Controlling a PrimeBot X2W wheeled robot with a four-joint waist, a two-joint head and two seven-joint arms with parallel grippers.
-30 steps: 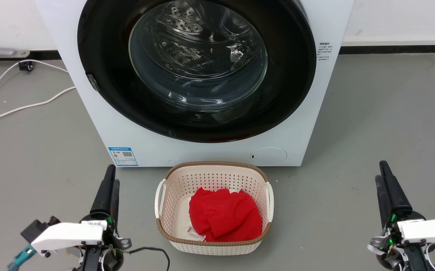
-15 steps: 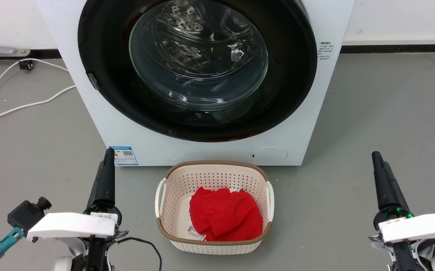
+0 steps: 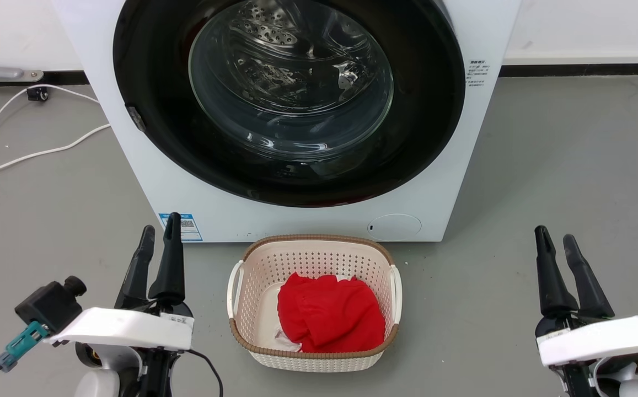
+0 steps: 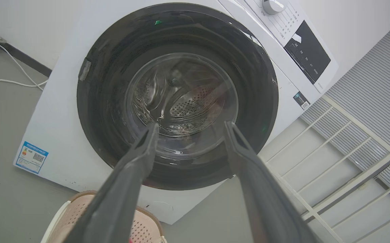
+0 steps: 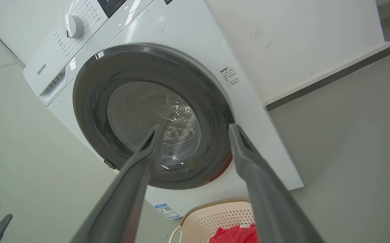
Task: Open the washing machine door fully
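Black and glossy, the door (image 3: 426, 121) was seen shut against the front of the washer (image 3: 148, 176), with the steel drum visible through its glass. The left end effector (image 3: 160, 223) was held spread near the blue label (image 3: 191, 229), and the right end effector (image 3: 555, 234) was likewise spread, well apart from the door. A basket (image 3: 319, 240) of red cloth (image 3: 330, 320) was set between them

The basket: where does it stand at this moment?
In the head view the basket stands on the floor at centre, just before the washing machine, between the left gripper and the right gripper.
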